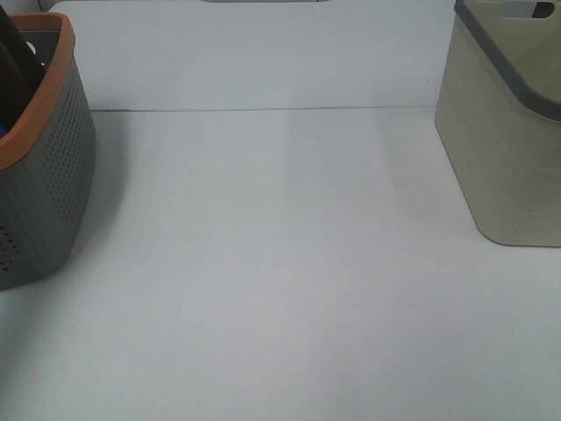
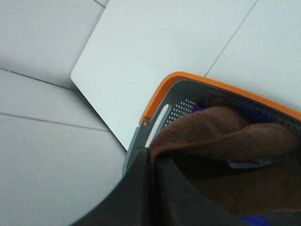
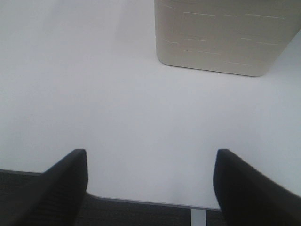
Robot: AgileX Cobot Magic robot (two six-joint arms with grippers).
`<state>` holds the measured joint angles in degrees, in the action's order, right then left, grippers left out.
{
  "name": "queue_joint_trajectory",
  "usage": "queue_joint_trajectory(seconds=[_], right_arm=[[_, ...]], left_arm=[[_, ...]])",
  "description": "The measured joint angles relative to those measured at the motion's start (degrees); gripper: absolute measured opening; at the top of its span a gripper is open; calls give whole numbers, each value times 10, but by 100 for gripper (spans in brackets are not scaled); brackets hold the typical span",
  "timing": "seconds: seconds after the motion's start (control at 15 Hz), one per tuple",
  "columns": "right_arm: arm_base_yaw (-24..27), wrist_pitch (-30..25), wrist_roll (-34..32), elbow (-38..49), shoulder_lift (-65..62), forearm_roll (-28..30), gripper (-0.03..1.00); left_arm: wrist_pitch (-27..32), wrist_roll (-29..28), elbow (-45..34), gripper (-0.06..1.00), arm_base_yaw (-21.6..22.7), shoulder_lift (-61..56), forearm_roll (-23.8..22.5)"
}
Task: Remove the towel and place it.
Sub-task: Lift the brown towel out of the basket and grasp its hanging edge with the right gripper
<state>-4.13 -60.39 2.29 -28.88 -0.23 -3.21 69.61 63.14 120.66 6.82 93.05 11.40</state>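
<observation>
The brown towel (image 2: 221, 134) hangs from my left gripper above the grey basket with the orange rim (image 2: 160, 96), over blue fabric (image 2: 255, 219). My left gripper (image 2: 153, 157) is high above this basket; its two dark fingers are pressed together at the towel's raised edge. In the exterior high view the dark brown towel (image 1: 16, 54) shows at the same basket (image 1: 44, 175) at the far left; the left arm is out of view there. My right gripper (image 3: 150, 188) is open and empty, well above the table.
A beige basket with a grey rim (image 1: 508, 149) stands at the right of the table, also in the right wrist view (image 3: 216, 37). The white table (image 1: 280, 263) lies between the two baskets.
</observation>
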Motion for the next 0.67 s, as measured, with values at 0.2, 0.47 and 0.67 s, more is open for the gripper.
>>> queue_joint_trajectory(seconds=[0.2, 0.47, 0.67], right_arm=[[0, 0, 0, 0, 0, 0, 74], [0, 0, 0, 0, 0, 0, 74], [0, 0, 2, 0, 0, 0, 74]], left_arm=[[0, 82, 0, 0, 0, -51, 100], [-6, 165, 0, 0, -4, -62, 254], [-22, 235, 0, 0, -67, -62, 285]])
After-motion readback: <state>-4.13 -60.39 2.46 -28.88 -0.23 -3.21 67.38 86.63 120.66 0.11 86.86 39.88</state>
